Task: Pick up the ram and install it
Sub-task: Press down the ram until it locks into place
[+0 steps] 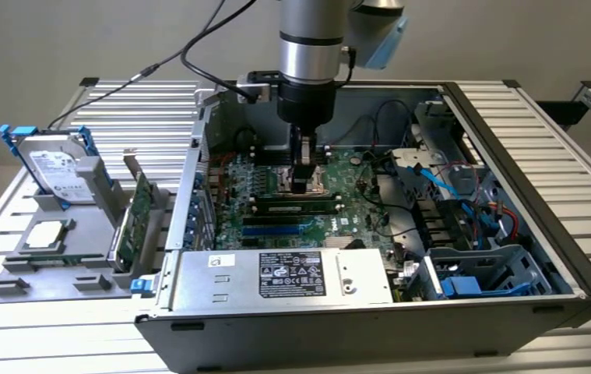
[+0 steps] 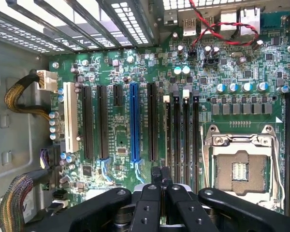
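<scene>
Showing gripper pinched shut, holding nothing, low over motherboard | spotting ram apparently sitting in a slot just beside it | judging it light, stiff, fragile | favouring long top edge, avoiding chips

Glossy green motherboard; dull grey metal case; ribbed aluminium table; matt black plastic hand; shiny steel socket frame.

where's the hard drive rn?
In the exterior view the silver hard drive with blue rails stands upright in the grey holder tray at the view's left, outside the open computer case, next to the green expansion card.
</scene>
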`<state>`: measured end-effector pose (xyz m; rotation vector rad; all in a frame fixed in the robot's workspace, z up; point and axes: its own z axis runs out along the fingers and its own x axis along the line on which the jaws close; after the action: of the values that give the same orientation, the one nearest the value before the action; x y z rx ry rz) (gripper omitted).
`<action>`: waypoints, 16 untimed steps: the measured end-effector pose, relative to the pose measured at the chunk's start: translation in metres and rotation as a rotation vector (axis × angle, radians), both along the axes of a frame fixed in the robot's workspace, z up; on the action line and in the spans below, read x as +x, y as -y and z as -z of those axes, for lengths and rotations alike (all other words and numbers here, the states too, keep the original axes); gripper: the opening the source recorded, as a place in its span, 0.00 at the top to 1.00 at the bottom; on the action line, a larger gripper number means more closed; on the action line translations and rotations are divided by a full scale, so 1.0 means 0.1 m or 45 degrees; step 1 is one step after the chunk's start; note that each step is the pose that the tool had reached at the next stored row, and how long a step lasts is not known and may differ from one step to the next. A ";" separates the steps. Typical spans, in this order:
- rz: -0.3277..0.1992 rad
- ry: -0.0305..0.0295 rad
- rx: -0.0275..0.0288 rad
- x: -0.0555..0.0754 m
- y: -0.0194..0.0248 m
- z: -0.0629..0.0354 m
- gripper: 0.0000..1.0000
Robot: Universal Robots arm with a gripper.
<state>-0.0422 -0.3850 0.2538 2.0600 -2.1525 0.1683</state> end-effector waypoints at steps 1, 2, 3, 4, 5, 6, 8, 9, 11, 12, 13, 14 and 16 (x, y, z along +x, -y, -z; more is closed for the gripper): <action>0.009 -0.0001 -0.0001 0.00 0.005 0.000 0.89; 0.024 0.0000 -0.0002 0.00 0.005 0.000 0.89; 0.045 -0.0001 -0.0001 0.00 0.005 0.000 0.89; 0.068 -0.0001 -0.0001 0.00 0.005 0.000 0.89; 0.090 -0.0001 0.0000 0.00 0.005 0.000 0.89; 0.113 -0.0001 0.0000 0.00 0.005 0.000 0.89; 0.157 0.0000 0.0000 0.00 0.005 0.001 0.89; 0.178 0.0000 -0.0001 0.00 0.005 0.001 0.89; 0.217 0.0011 0.0001 0.00 0.005 0.002 0.89; 0.235 0.0019 0.0001 0.00 0.005 0.003 0.89; 0.253 0.0027 0.0001 0.00 0.005 0.004 0.89; 0.271 0.0035 0.0002 0.00 0.005 0.005 0.89; 0.307 0.0050 0.0004 0.00 0.005 0.006 0.89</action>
<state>-0.0422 -0.3855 0.2531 1.7814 -2.3782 0.1421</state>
